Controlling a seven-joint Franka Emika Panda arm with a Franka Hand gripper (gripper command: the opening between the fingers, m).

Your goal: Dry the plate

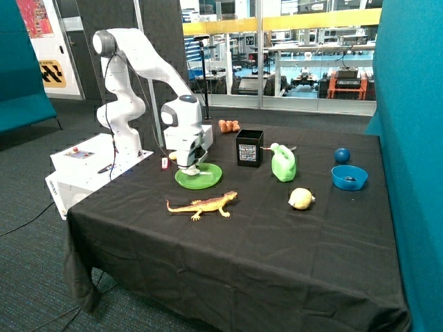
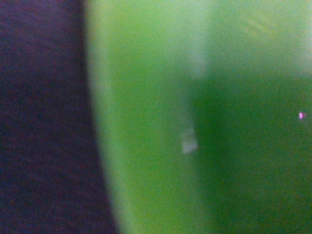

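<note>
Left of centre, arm: we see the white Franka arm point(image 1: 131, 62) bent down over the table point(image 1: 277, 242), its gripper point(image 1: 188, 166) lowered right onto the plate point(image 1: 208, 178).
Tool state: we cannot tell how far apart the fingers stand; something pale sits under the gripper against the plate, and we cannot make out whether it is a cloth or what holds it.
Plate: bright green, flat on the black cloth at centre-left of the frame, just behind the toy lizard point(image 1: 202, 204). In the wrist view the plate point(image 2: 195, 117) fills most of the picture, with its rim edge running against the dark cloth.
Stage: we judge the drying to be under way, with the tool at the plate surface; nothing shows that it is finished.
How to do it well: we would keep the pressure light and even so the light plate does not skid, sweep across the whole surface out to the raised rim, and stay low and level.
Centre: black box point(image 1: 249, 148) and orange pieces point(image 1: 229, 126) behind, well clear of the sweep.
Right of centre: green watering can point(image 1: 283, 163), yellowish lump point(image 1: 301, 198).
Far right: blue bowl point(image 1: 349, 177), blue ball point(image 1: 342, 155), both well apart from the work.
</note>
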